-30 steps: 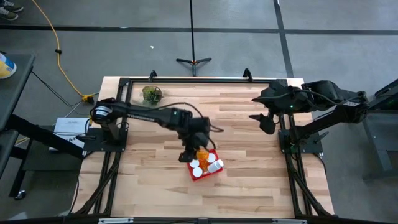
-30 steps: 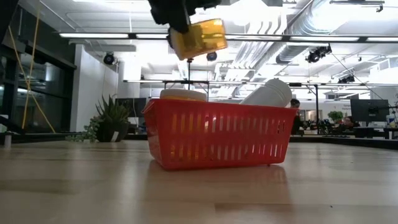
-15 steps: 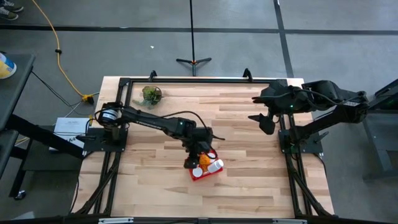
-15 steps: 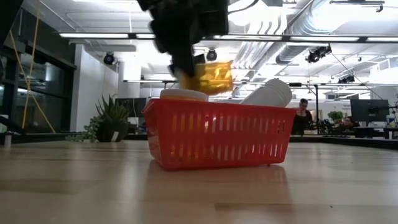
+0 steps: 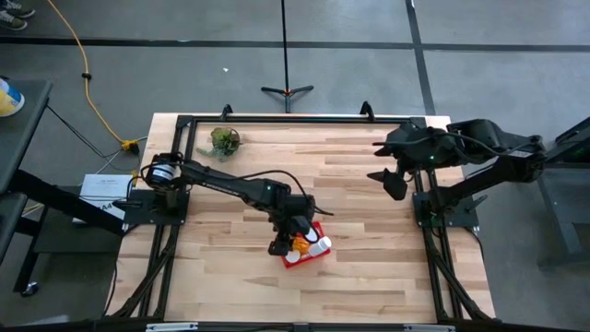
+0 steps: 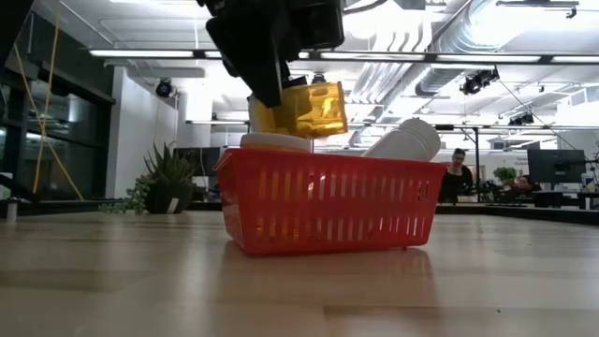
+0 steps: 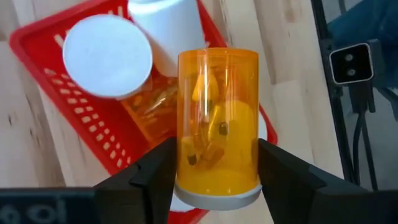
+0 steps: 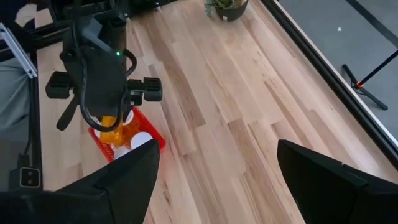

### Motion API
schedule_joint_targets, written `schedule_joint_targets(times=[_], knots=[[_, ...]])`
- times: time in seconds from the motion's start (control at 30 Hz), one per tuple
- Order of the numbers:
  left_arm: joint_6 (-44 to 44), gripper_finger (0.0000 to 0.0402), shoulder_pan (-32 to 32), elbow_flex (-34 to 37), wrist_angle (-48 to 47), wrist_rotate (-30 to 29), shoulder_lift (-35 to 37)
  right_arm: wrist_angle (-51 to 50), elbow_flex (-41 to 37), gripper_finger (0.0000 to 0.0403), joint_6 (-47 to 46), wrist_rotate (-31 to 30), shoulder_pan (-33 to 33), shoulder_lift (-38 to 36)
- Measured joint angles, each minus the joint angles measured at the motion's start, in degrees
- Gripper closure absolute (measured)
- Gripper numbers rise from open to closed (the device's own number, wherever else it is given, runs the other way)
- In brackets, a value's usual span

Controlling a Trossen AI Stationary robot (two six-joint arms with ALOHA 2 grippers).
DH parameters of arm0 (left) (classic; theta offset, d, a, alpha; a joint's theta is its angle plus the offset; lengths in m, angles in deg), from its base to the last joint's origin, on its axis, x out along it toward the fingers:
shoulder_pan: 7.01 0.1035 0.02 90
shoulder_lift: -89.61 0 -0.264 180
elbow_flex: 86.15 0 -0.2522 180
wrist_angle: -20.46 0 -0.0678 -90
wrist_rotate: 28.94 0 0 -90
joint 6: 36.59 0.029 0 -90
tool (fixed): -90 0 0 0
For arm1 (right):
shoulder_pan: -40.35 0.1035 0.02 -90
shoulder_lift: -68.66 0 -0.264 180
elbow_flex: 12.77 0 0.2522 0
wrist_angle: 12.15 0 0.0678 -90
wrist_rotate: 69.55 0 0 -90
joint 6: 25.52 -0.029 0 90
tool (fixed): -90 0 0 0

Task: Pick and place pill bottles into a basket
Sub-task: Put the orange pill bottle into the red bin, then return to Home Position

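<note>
The left gripper hung directly above the red basket, its two fingers clamped on the sides of an orange pill bottle near the white cap, with the bottle's base pointing away from the wrist. In the low view this held bottle sat tilted just above the basket's rim, over the white cap of an upright bottle already inside; a second bottle leaned against the far end of the basket. From above, the basket lay near the middle of the wooden table, toward its front edge. The right gripper waited well apart near the table's right edge, its fingers spread and empty. A small green plant stood at the back left corner.
</note>
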Motion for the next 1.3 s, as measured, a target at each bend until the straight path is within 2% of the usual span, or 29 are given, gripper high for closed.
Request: schedule_joint_targets(times=[0.1,0.23,0.5,0.63,0.77,0.9,1.07,1.3], knots=[[-0.02,0.0155,-0.46,0.0,1.43,-0.37,0.0,0.0,0.0,0.0086,0.03,0.3,0.0,0.56],[0.03,0.0138,-0.44,-0.23,2.31,-5.01,0.0,-0.02,0.0,0.0086,0.43,1.12,0.02,1.63],[3.85,0.0102,-0.31,-0.33,2.22,-8.72,0.02,-0.04,0.0,0.0086,2.72,1.4,0.02,2.75],[5.04,0.0095,0.23,-0.93,2.67,-12.81,0.02,-0.07,0.0,0.0086,4.15,0.11,0.0,2.75],[5.06,0.0097,1.76,-4.47,3.1,-14.4,0.04,-0.15,0.0,0.0086,5.16,-0.31,0.0,2.75],[5.53,0.0104,2.83,-9.47,2.08,-14.41,0.04,-0.24,0.0,0.0086,5.57,-0.69,0.0,2.75],[6.45,0.0111,4.35,-14.76,-4.66,-13.89,0.21,-0.51,0.0,0.0086,6.2,-1.44,0.0,2.21],[3.38,0.0127,10.71,-14.86,-6.64,-8.68,5.96,1.96,0.0,0.0086,6.53,-1.64,0.0,-2.67]])
